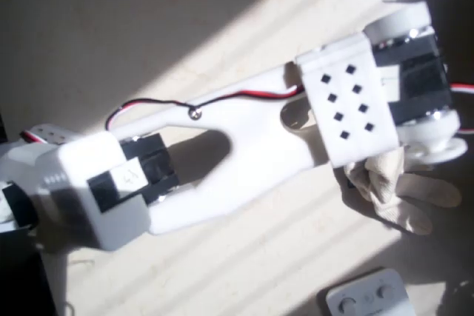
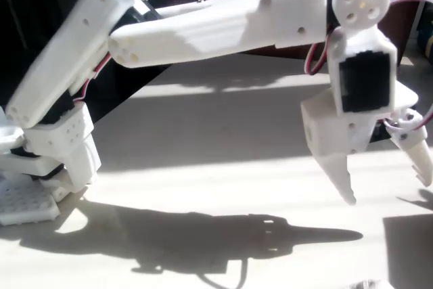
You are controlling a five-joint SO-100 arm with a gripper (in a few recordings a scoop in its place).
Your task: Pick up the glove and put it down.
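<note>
Approach phase: the white arm's gripper (image 2: 385,191) hangs above the table (image 2: 223,167), fingers spread and empty.
The beige glove (image 1: 396,186) lies flat beneath the wrist; next, descend and close on the fabric.

White 3D-printed plastic arm (image 2: 203,28), black servo blocks, red-black-white cables, perforated wrist bracket (image 1: 346,105), pointed white gripper (image 2: 387,177) fingers.

Harsh low sunlight, blown-out glare on white arm (image 2: 203,28), long hard shadows on table (image 2: 203,167), soft focus, dark bkgd
</note>
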